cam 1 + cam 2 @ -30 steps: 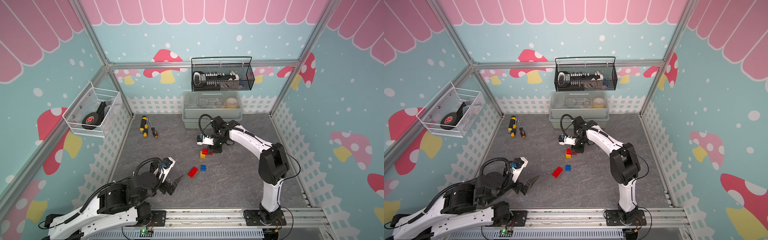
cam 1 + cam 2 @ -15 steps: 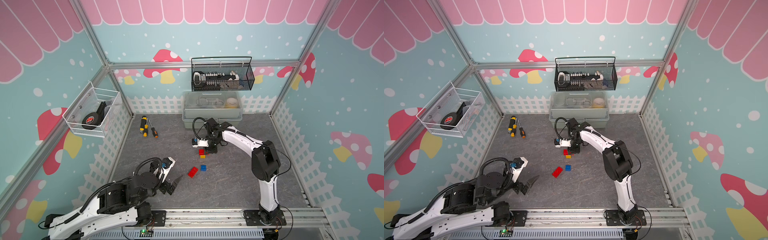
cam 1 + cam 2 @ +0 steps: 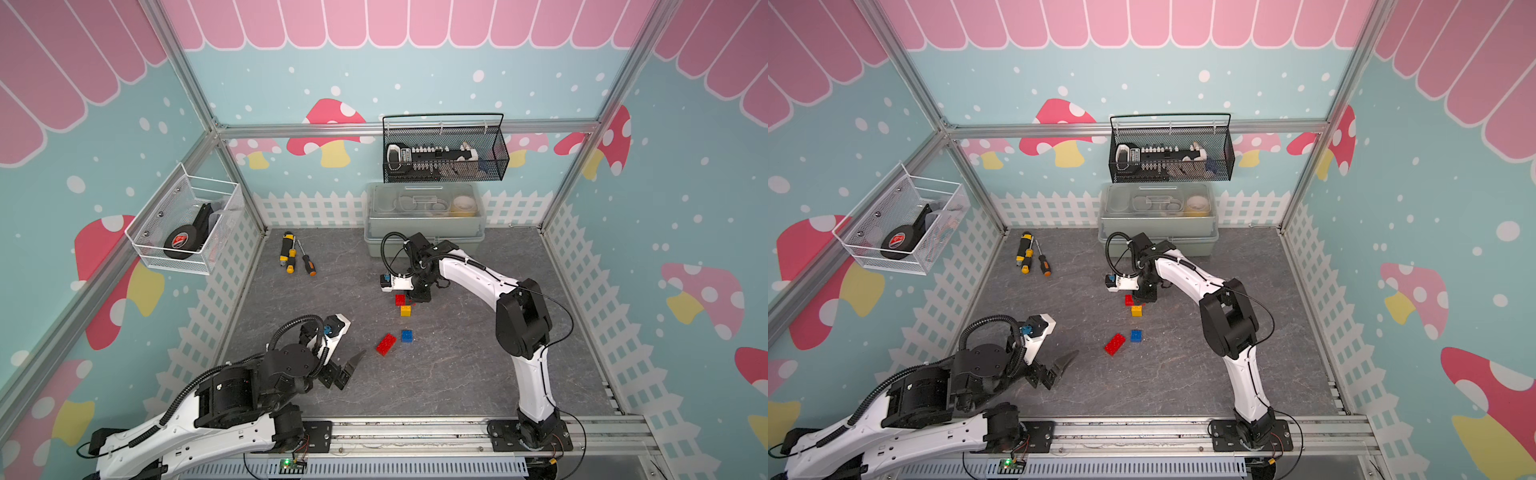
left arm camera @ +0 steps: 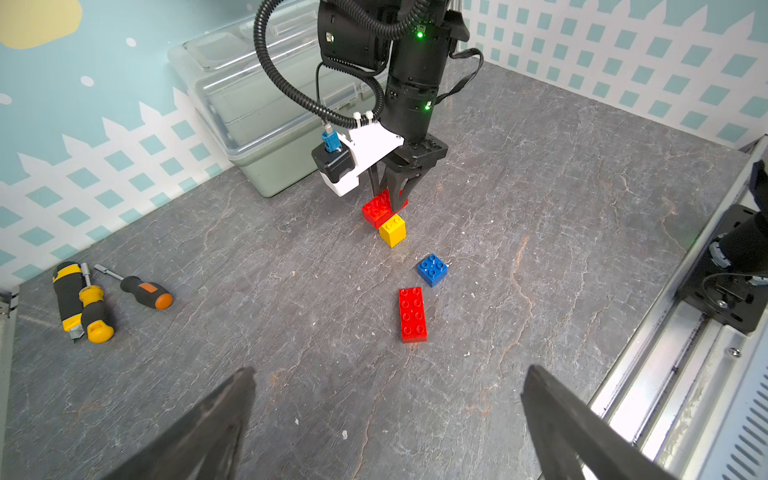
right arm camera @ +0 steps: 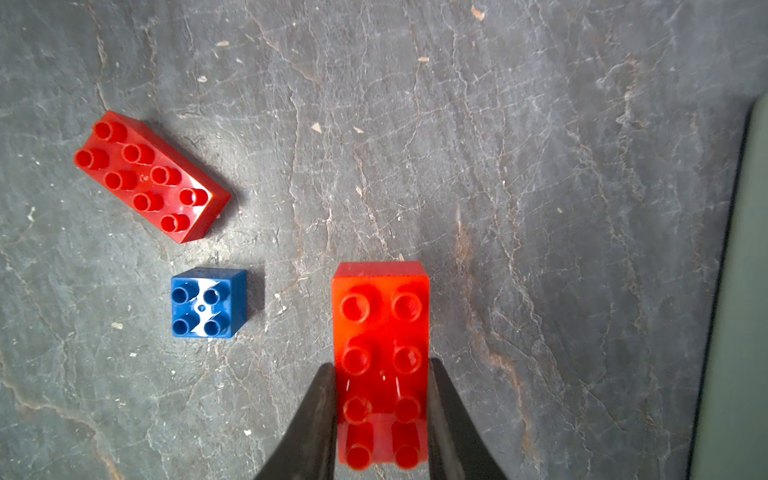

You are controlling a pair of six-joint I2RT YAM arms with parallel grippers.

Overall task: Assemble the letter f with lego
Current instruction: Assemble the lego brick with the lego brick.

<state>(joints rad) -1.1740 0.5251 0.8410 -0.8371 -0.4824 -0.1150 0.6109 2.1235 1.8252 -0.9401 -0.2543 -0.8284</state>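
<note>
My right gripper point(image 5: 381, 365) is shut on one red oblong lego brick point(image 5: 380, 332), a finger on each long side. In the left wrist view this red brick point(image 4: 376, 208) is in the air above the yellow square brick point(image 4: 392, 232), not touching it. Both top views show the pair, red brick point(image 3: 400, 299) and yellow brick point(image 3: 405, 310). The blue square brick point(image 3: 407, 336) and the second red brick point(image 3: 386, 344) lie loose on the floor nearer the front. My left gripper point(image 4: 390, 372) stands open and empty, short of them.
A yellow-and-black screwdriver and an orange-and-black one lie at the back left. A lidded grey-green box point(image 3: 424, 220) stands against the back wall, just behind my right arm. A metal rail point(image 3: 415, 432) runs along the front edge. Wire baskets hang on the walls.
My right arm has swung a little to the left, keeping its grip on the red brick above the yellow one. The left arm and the loose bricks have not moved.
</note>
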